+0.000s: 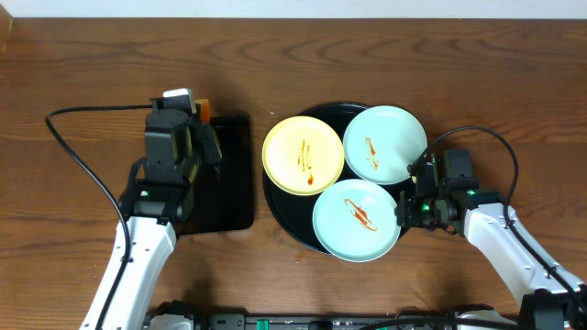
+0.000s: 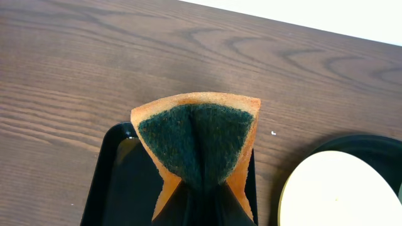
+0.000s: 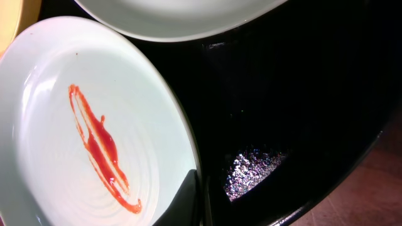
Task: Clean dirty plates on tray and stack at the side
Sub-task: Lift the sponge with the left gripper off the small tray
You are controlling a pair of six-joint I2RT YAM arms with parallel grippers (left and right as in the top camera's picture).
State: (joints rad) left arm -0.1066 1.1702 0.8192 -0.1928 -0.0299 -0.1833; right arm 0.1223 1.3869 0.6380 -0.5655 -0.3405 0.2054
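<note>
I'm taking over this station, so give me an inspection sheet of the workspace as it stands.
Surface: wooden table, no spills seen.
Job's things: round black tray holds yellow plate, far blue plate and near blue plate; each has a red sauce streak.
Clutter: small rectangular tray.
Grippers: left gripper shut on a sponge; right gripper shut on the near blue plate's rim.
Cables: left cable loops over the table; right cable arcs beside the tray.
Surroundings: nothing seen.
</note>
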